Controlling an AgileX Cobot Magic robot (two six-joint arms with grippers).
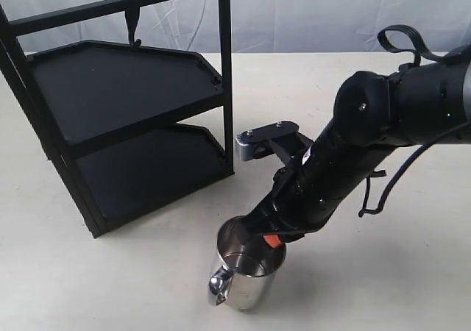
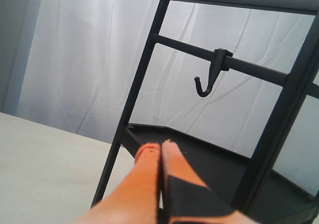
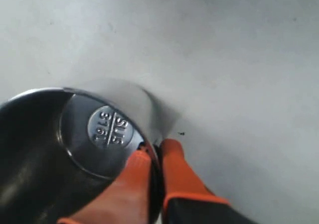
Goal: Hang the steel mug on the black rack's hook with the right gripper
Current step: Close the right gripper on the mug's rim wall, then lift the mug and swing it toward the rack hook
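Polished cylindrical steel mug (image 1: 246,272), upright on the pale matte table (image 1: 110,279) before the angular black rack (image 1: 118,110), its rim pinched by the right gripper (image 1: 271,240); thin hook (image 2: 205,82) unobstructed; left gripper (image 2: 160,152) pads pressed together.

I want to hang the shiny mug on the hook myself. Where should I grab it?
Probably by the rim, from above, opposite the handle. The mug stands upright and open, so one finger goes inside the wall, one outside, as the right gripper does. That leaves the handle loop free for the hook.
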